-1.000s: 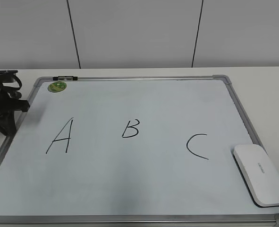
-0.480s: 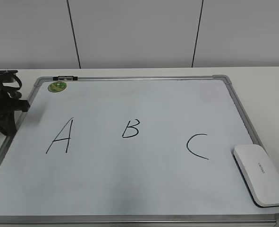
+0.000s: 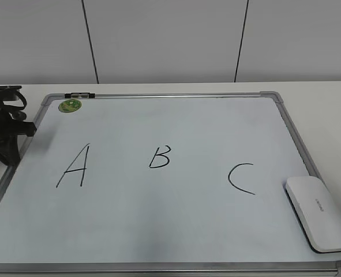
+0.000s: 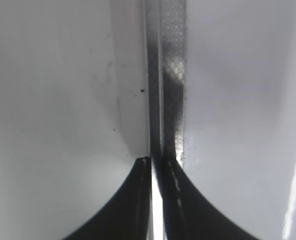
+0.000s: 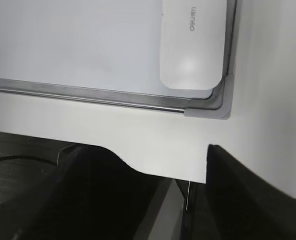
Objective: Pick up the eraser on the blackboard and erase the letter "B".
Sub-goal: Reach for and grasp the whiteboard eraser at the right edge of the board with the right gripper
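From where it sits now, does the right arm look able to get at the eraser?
Probably yes. The eraser lies flat in the board's near right corner with nothing on or beside it, and the right end effector is open just off that corner, empty.

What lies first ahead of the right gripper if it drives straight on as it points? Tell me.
The right gripper, jaws open, points across bare table toward the blackboard's grey corner cap. Going straight on, it would probably meet that frame corner first, then the eraser just inside it. Its height above the table is unclear.
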Available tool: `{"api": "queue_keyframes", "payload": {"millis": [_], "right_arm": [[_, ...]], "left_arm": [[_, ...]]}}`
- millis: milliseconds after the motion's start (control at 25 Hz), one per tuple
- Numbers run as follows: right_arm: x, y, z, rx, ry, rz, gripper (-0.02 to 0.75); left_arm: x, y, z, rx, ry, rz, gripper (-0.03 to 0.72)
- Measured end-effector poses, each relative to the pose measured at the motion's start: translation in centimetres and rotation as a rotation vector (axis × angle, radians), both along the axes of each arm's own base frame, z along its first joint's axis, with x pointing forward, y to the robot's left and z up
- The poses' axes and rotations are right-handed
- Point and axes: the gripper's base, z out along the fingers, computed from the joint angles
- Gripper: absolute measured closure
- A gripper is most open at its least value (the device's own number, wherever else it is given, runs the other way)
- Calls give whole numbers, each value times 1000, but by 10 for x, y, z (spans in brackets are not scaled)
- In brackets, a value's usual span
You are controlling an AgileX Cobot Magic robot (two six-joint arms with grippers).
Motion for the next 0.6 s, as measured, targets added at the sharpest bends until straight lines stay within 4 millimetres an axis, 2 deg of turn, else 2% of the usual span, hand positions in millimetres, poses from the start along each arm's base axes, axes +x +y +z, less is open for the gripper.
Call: {"api": "queue_keyframes", "payload": {"millis": [360,600], "right_arm": [[54,6,-14,-82,128,4,204],[76,8,-33,-94,177,-34,204]], "left_arm": [[0,2,0,-4,2,8,657],[0,2,0,-5,2,9,657]]}}
